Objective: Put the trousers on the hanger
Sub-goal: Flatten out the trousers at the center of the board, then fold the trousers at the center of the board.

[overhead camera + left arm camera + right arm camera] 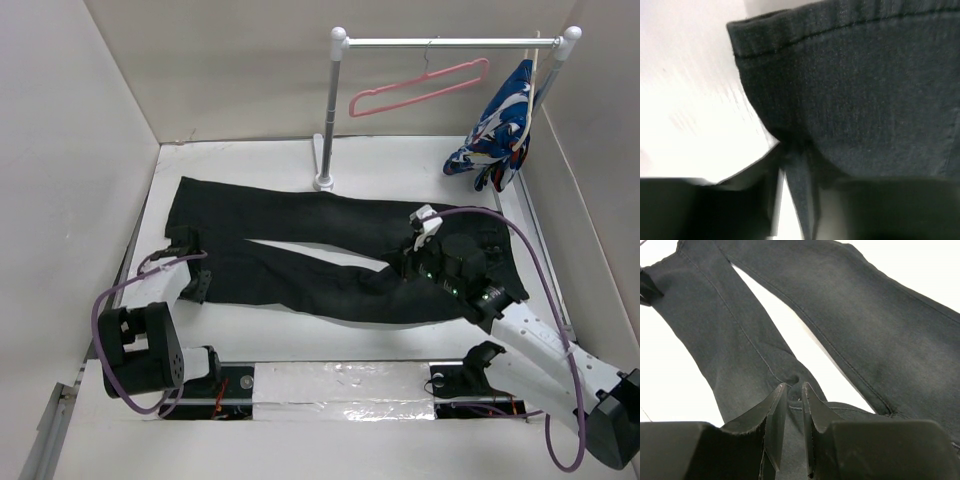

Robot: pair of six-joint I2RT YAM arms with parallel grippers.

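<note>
Trousers [300, 218] lie flat across the middle of the bench [400, 170]. The waist is toward the right of the top view, and both legs run left with a white wedge of bench between them. They look soft and limp, fairly weighty for cloth, with a matte weave unlikely to slip. They would probably sag and trail from any single hold, so the stitched hems and the waistband seem the firmest places to take them. The left hand [797, 167] is at the hem corner of the lower leg, pinching a small tuck of cloth. The right hand [794, 390] sits over the crotch seam, its fingers almost pressed together with a thin slit between; whether cloth is nipped there cannot be told. The bench is smooth and white, so the cloth should slide easily. Plain walls close in on three sides. At the upper right the hanger [420, 92] hangs from a rail [450, 42], near a patterned garment [500, 125].
</note>
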